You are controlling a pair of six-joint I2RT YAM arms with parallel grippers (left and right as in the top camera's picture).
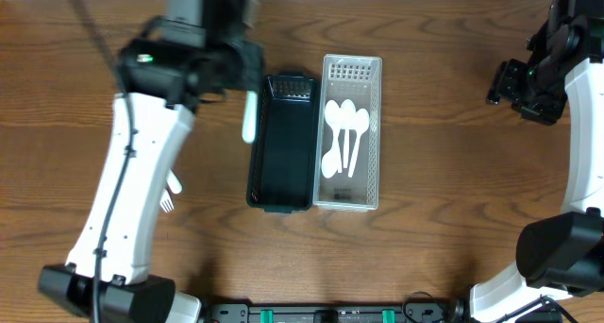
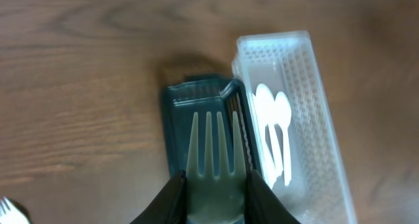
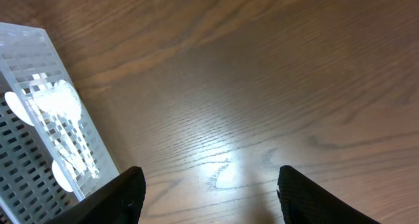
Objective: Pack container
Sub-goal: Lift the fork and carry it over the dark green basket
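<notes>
Pinched in the left gripper (image 2: 215,188) at the bottom middle: a pale fork (image 2: 213,142), handle hidden, tines over the dark bin (image 2: 173,119). Just beside that, a clear bin (image 2: 314,73) with white spoons (image 2: 270,107). Cut off in the bottom left corner, another fork (image 2: 10,211). Over bare table (image 3: 262,86), right gripper (image 3: 213,194) spread wide, holding nothing, fingers cut off.
</notes>
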